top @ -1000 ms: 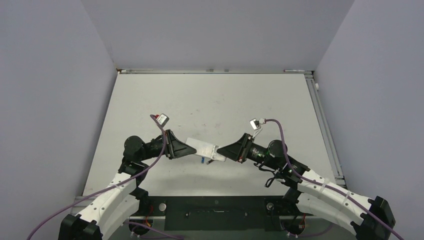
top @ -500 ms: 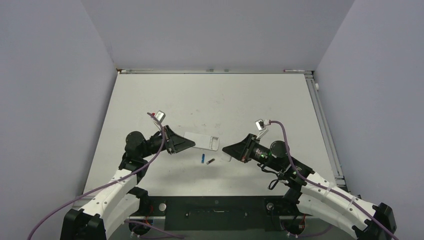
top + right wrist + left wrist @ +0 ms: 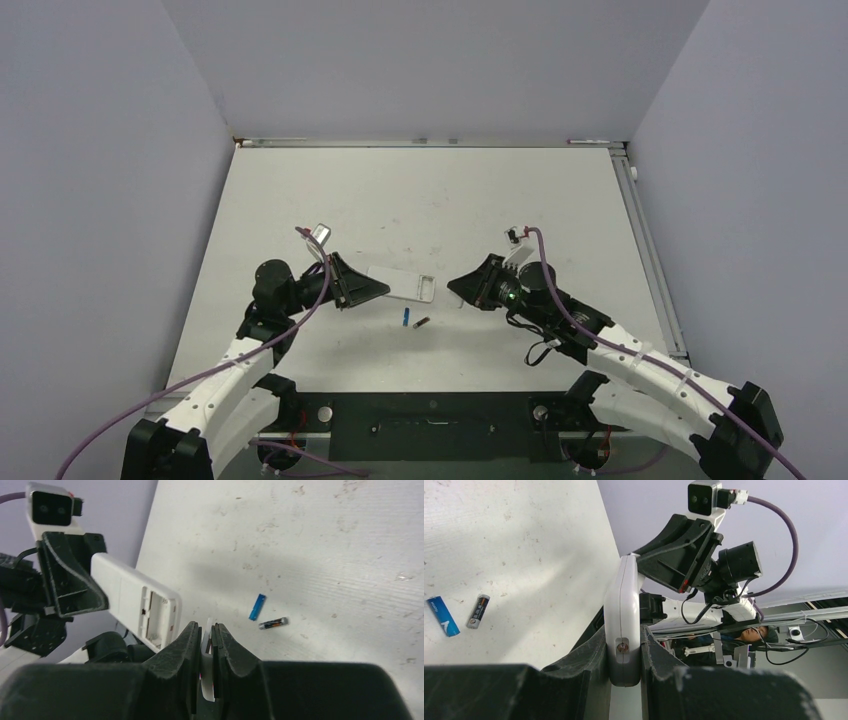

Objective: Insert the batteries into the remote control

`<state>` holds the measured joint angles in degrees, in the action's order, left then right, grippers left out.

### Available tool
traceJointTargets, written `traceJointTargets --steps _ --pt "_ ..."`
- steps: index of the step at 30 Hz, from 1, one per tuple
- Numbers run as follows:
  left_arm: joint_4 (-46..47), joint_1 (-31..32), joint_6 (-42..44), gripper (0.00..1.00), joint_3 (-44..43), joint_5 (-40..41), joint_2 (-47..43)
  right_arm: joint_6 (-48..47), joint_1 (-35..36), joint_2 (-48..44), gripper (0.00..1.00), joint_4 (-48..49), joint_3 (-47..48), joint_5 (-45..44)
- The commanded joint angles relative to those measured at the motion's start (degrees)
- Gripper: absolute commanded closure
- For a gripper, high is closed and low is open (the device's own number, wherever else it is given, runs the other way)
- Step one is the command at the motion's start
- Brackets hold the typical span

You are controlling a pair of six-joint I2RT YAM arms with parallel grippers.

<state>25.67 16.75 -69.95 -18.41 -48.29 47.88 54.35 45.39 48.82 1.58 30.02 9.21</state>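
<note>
Risk: left jaws pinched the remote control (image 3: 622, 611) aloft, right jaws pinched the cover (image 3: 208, 689); so occupied, neither could likely grab the batteries (image 3: 257, 606) off the counter (image 3: 350, 555).

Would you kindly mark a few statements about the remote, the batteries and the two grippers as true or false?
1. The left gripper grips the remote control. True.
2. Both batteries sit inside the remote. False: the blue battery and the dark battery lie on the table.
3. The right gripper is shut on a thin white cover piece. True.
4. The remote's back is closed. False: its battery compartment stands open and empty.
</note>
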Motion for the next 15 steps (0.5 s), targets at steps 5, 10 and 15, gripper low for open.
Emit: traceJointTargets --steps 5,10,15 --pt "-3.0 -0.4 3.1 1.00 -1.0 1.2 -2.1 -6.9 -8.6 6.8 0.92 -1.3 4.0 -1.7" --pt "-4.5 -0.4 2.9 1.00 -0.2 1.2 -2.5 -8.8 -17.1 11.7 0.92 1.9 2.6 3.3" --pt "-7.9 -0.4 3.8 1.00 0.0 1.3 -3.5 -8.2 -24.9 18.2 0.91 9.0 0.6 9.2"
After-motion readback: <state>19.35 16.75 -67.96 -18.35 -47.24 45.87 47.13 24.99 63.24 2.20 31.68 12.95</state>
